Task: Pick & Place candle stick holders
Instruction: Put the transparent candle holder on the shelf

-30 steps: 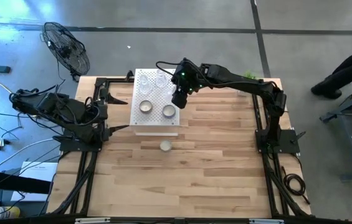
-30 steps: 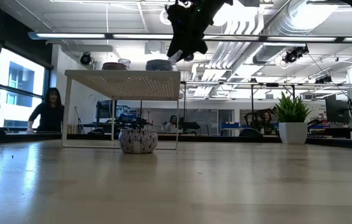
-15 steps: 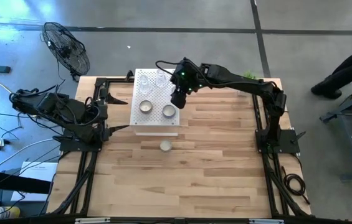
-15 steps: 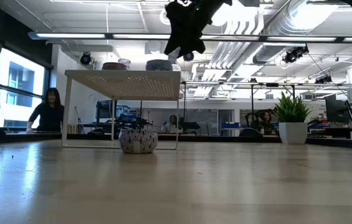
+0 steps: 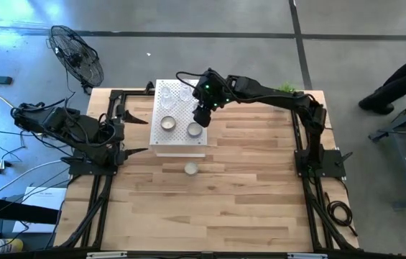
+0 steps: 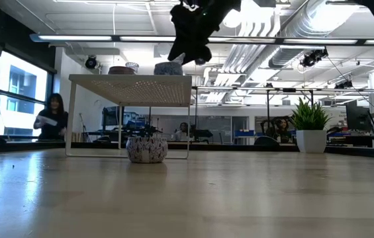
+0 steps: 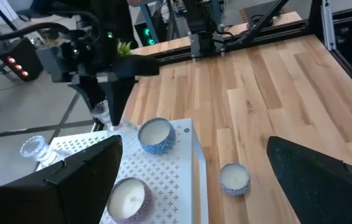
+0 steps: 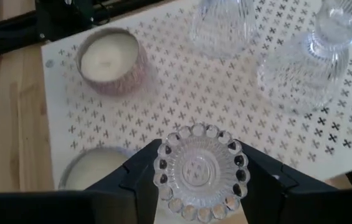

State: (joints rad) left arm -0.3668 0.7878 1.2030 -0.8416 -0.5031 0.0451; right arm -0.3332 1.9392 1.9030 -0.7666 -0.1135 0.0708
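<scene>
With the right claw (image 8: 197, 186) clamped on a clear glass holder (image 8: 198, 170) above the crowded white perforated box (image 5: 179, 119), lowering it carelessly could knock the neighbouring glass cups (image 8: 300, 68) over

Clear glass holder (image 8: 199, 168) in right tool (image 8: 200, 177); candle cups (image 5: 168, 123) atop box.

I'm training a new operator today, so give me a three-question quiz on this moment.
1. True or false: the right gripper holds a clear glass holder.
2. Where is the loose candle cup? A) on the white perforated box B) on the table in front of it
3. Fill in: the left gripper waits, open, at the table's ____ edge.

Key: 1 true; 2 B; 3 left.
</scene>
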